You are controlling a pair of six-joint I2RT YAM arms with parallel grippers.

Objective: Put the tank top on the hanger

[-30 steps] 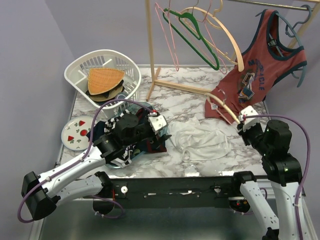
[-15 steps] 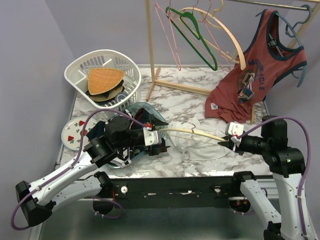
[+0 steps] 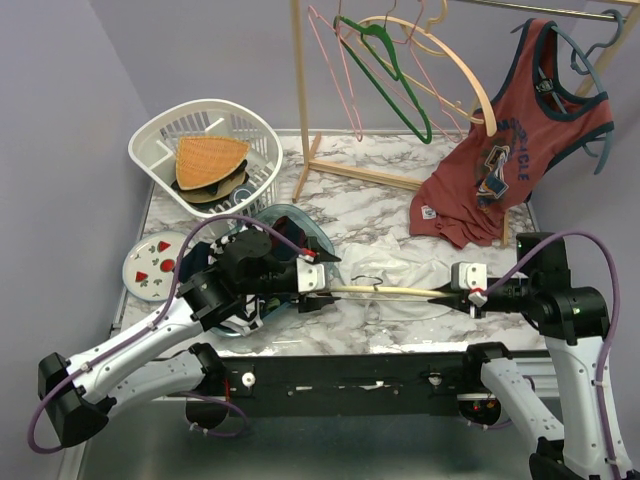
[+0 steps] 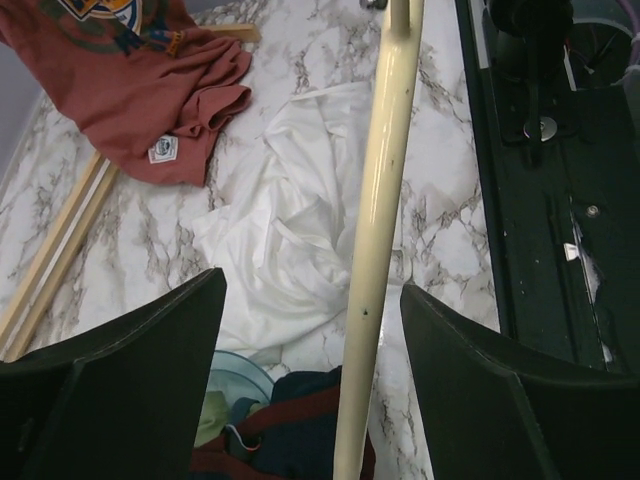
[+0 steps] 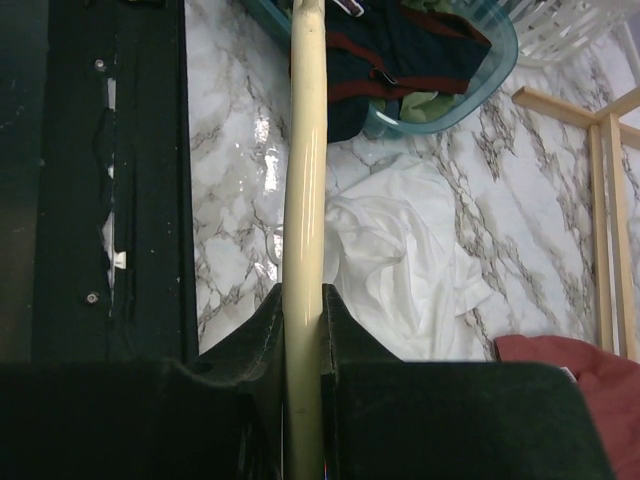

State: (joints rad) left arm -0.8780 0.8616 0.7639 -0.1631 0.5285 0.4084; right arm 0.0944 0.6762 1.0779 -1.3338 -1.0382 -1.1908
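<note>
Above tank top [image 3: 412,268]: right pincer [image 3: 470,295] clamps hanger [image 3: 390,291]; left pincer [image 3: 322,282], jaws apart, straddles left end. Best to close squarely, keep hanger level.

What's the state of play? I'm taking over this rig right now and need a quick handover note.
Right hand: shut on one end of the hanger, holding it level above the table.
Left hand: open, fingers either side of the hanger's other end, not gripping.
Tank top: crumpled on the marble table, beneath the hanger, untouched.
Done: hanger in hand.
Left: thread the tank top onto the hanger.
</note>
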